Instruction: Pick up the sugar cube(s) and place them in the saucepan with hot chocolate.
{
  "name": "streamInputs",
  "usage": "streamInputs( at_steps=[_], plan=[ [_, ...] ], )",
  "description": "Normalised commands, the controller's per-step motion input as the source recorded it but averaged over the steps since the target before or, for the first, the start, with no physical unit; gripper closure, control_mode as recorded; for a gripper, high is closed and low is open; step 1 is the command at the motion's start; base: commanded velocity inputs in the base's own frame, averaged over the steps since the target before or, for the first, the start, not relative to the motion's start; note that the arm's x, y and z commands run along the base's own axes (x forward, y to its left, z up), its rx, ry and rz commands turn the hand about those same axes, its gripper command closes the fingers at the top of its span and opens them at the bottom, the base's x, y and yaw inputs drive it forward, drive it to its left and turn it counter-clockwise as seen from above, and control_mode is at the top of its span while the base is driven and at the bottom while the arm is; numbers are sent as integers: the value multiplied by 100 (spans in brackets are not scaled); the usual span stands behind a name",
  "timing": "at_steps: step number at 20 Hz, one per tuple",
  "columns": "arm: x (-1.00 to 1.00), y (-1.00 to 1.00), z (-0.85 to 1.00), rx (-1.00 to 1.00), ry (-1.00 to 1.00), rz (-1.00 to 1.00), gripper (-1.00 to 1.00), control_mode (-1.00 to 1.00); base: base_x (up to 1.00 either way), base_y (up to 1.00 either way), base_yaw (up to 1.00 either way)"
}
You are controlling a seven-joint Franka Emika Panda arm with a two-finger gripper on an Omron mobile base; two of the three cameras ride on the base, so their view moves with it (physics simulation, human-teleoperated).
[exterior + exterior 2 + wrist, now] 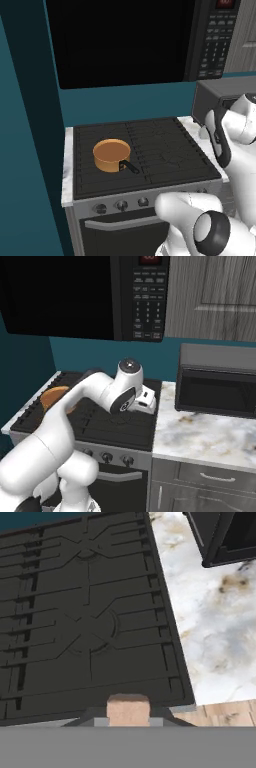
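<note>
Tan sugar cube (128, 709) clamped in claw (128, 721), above stove (90, 622).

The saucepan (111, 155) looks like smooth copper-orange metal with a matt black handle. The stove top (85, 617) is matt black metal with ridged grates. The counter (200, 438) is polished white marble with brown veining. The microwave (140, 296) has a glossy black plastic front. The sugar cube (128, 710) looks pale tan and slightly grainy. The cabinet (215, 296) shows grey wood grain.
</note>
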Motion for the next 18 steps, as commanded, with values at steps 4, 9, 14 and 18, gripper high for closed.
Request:
streamInputs(
  at_steps=[4, 9, 14, 18],
  plan=[
    [24, 100, 0, 0, 7, 0, 100, -100, 0, 0, 0],
    [29, 100, 0, 0, 4, 0, 100, -100, 0, 0, 0],
    [35, 96, 6, 0, 4, 2, 100, -100, 0, 0, 0],
    [46, 83, 0, 0, 0, 10, 100, -100, 0, 0, 0]
  ],
)
